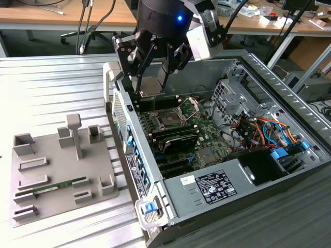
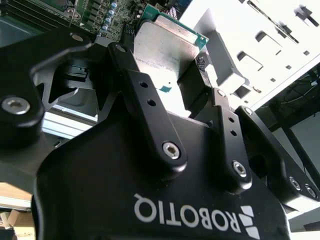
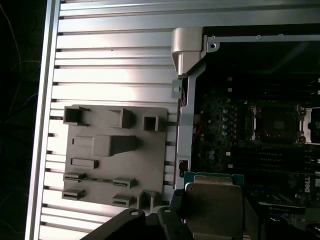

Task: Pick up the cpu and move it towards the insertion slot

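My gripper (image 1: 151, 82) is shut on the cpu (image 1: 149, 88), a flat square chip with a silvery lid, holding it by two opposite edges. It hangs above the near-left wall of the open computer case, over the motherboard's edge. The insertion slot (image 1: 168, 120) is a dark square socket in a silver frame, with its hinged bracket (image 1: 189, 106) raised, a short way below and to the exterior view's right of the chip. In the second wrist view the cpu (image 2: 165, 47) sits between the black fingers (image 2: 137, 85). In the first wrist view the cpu (image 3: 212, 205) is apart from the insertion slot (image 3: 275, 122).
A grey fixture plate (image 1: 51, 160) with a green memory stick (image 1: 57, 186) lies on the ribbed metal table at the exterior view's left. The case wall (image 1: 118, 103), black memory slots (image 1: 173, 138), orange and blue cables (image 1: 258, 129) and a power supply (image 1: 217, 183) surround the socket.
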{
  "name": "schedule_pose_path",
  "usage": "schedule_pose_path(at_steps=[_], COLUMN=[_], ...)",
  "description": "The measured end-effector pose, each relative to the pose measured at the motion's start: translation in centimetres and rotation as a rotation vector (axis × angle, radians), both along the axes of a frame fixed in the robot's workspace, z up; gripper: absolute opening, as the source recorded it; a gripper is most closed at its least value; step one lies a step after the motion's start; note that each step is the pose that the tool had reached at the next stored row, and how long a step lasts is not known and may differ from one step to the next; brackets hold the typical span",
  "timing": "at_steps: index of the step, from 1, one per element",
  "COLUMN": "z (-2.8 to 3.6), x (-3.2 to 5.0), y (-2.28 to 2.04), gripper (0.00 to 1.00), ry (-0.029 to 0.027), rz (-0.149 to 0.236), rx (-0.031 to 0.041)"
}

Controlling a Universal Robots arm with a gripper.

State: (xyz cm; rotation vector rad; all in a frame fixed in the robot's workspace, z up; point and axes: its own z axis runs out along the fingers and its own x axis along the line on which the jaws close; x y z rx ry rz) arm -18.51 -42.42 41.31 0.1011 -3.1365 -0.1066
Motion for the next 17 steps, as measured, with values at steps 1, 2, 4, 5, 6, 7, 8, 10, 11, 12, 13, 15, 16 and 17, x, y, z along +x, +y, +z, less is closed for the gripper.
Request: schedule_pose_path(at_steps=[1, 2, 4, 5, 6, 7, 8, 10, 11, 12, 13, 15, 16, 17], z=[0.01, 0.01, 0.00, -0.01, -0.02, -0.02, -0.02, -0.03, -0.03, -0.04, -0.04, -0.06, -0.07, -0.08], x=[0.04, 0.08, 0.12, 0.14, 0.17, 0.21, 0.28, 0.40, 0.48, 0.54, 0.67, 0.86, 1.02, 1.09], y=[0.00, 0.00, 0.00, 0.00, 0.00, 0.00, 0.00, 0.00, 0.00, 0.00, 0.01, 0.01, 0.02, 0.02], gripper=[0.55, 0.55, 0.55, 0.55, 0.55, 0.55, 0.55, 0.55, 0.55, 0.55, 0.55, 0.55, 0.55, 0.55], ry=[0.0001, 0.0003, 0.0001, 0.0001, 0.0001, 0.0002, 0.0002, 0.0002, 0.0002, 0.0001, 0.0001, 0.0001, 0.0002, 0.0001], rz=[0.000, 0.000, 0.000, 0.000, 0.000, 0.000, 0.000, 0.000, 0.000, 0.000, 0.000, 0.000, 0.000, 0.000], rx=[0.0035, 0.0064, 0.0078, 0.0080, 0.0080, 0.0079, 0.0079, 0.0079, 0.0080, 0.0080, 0.0080, 0.0080, 0.0080, 0.0080])
